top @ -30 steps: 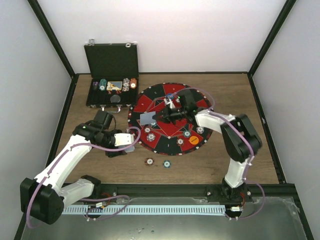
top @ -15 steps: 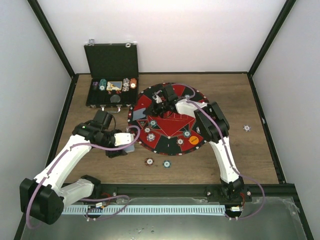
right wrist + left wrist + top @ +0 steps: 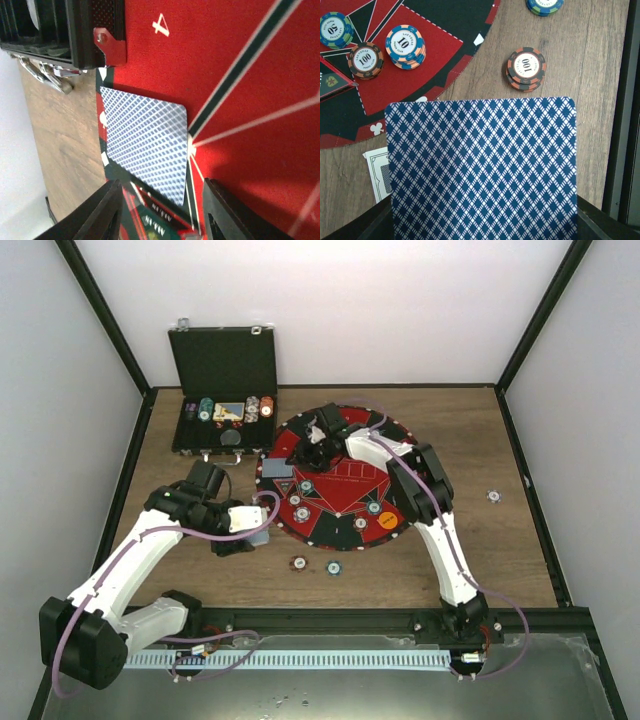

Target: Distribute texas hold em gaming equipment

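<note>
While my left gripper (image 3: 257,531) clamps blue diamond-backed paper playing cards (image 3: 482,165) just off the near-left edge of the round red-and-black mat (image 3: 235,65), my right gripper (image 3: 161,192) stands open above a single blue-backed card (image 3: 145,150) lying flat at the mat's left edge.

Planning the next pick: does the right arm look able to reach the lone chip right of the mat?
Probably yes: the chip lies alone on bare wood on that arm's side, and the right end effector is open.
</note>
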Available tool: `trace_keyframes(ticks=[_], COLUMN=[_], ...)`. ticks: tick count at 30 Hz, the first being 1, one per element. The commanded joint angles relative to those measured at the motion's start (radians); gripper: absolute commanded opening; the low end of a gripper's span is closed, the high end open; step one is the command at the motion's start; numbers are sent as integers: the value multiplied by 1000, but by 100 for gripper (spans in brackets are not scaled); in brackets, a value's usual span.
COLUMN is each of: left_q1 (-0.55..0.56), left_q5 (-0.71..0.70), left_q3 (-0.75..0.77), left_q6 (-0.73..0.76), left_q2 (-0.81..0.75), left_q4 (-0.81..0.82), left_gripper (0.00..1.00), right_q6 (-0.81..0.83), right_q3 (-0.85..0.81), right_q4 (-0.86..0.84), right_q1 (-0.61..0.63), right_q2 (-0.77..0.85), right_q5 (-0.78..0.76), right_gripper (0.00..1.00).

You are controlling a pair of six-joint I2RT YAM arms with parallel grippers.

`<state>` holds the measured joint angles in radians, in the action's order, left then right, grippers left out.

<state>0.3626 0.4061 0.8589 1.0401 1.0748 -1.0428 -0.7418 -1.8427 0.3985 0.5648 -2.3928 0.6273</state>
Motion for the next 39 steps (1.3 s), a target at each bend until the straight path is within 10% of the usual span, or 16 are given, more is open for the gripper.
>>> trace_keyframes(ticks=[1,18,39], left_q1=[-2,0,1], left_q5=[28,49,46], left_q3=[29,30,22], left_q6=[-7,-7,-1], left_q2=[-21,-32,-33], left_q4=[-10,-8,-7], left_gripper=[7,7,7], right_q6=[56,-206,-327], right_q3=[15,828,978], right_q4=[77,-456,-737], right_q1=[6,218,342], right_q2=[156,796,781], right_q5=[-87,50,105], right_gripper=[50,80,78])
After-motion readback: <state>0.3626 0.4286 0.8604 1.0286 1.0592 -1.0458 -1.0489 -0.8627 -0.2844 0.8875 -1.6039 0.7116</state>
